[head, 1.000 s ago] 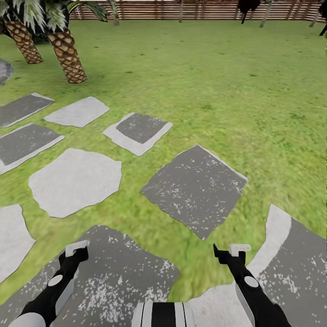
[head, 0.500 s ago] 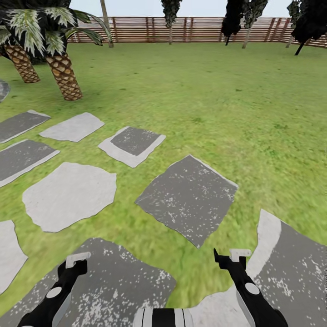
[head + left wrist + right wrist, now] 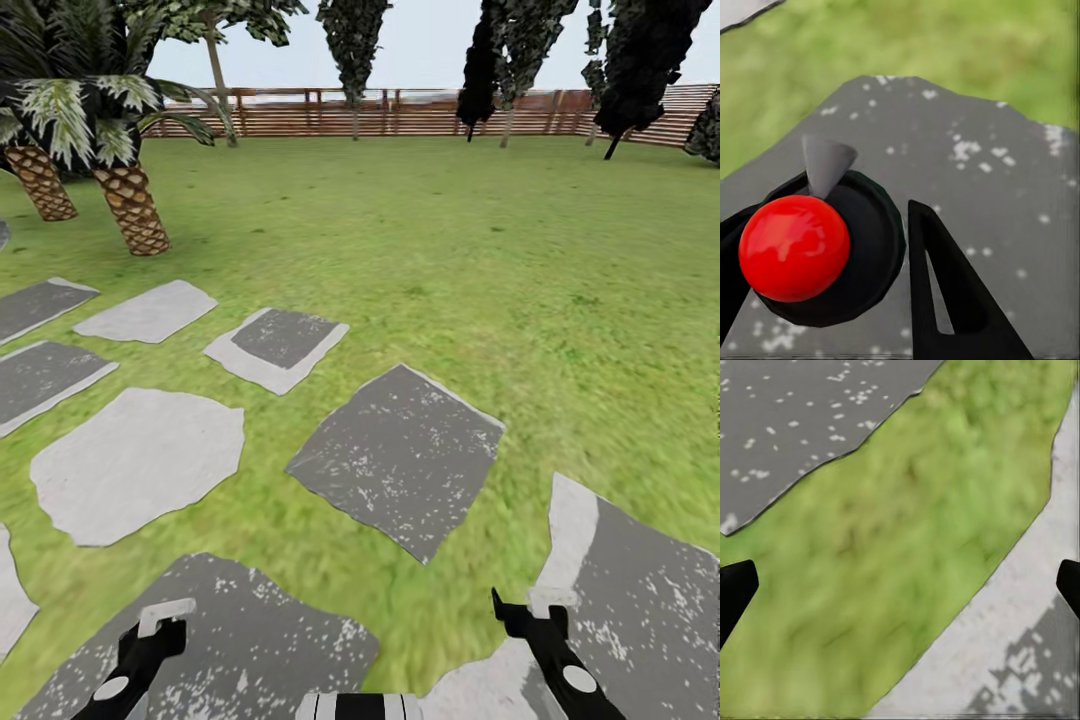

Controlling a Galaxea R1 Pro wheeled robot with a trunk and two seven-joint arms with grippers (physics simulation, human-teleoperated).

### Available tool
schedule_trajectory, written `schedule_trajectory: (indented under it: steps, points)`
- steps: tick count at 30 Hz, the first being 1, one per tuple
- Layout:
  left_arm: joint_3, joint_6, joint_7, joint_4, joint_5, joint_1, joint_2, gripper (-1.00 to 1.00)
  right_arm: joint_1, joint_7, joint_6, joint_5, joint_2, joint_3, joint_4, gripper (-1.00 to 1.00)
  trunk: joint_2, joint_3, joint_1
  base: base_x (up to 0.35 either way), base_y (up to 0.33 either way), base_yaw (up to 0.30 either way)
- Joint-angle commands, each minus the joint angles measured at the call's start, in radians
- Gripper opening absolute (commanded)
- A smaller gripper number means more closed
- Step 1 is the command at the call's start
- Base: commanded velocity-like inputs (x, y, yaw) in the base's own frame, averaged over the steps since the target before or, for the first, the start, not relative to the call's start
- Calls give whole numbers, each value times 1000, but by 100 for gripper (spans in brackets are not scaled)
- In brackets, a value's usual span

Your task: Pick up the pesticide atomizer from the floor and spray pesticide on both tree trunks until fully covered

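Ahead, our garden spreads green beyond grey paving slabs (fence-ringed); our left gripper grips a red-topped atomizer, right gripper spread wide.

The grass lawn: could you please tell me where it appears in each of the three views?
Head view: the grass lawn stretches from the paving slabs to the fence.
Left wrist view: it lies beyond the dark speckled slab.
Right wrist view: it runs between a dark slab and a pale-edged slab.
Shared landmark: dark, white-flecked paving bordering grass.
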Motion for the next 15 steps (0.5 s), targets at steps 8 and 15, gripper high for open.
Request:
schedule_trajectory:
  steps: [8, 15]
  points:
    - [0, -13, 5, 80, 8, 1, 1, -100, 0, 3, -72, 3, -6, -3, 111, 100, 28, 40, -17, 0, 0, -111]
    - [5, -13, 10, 84, 16, 1, 9, -100, 0, 2, -177, 1, 3, -2, 210, 100, 77, 69, -44, 0, 0, -53]
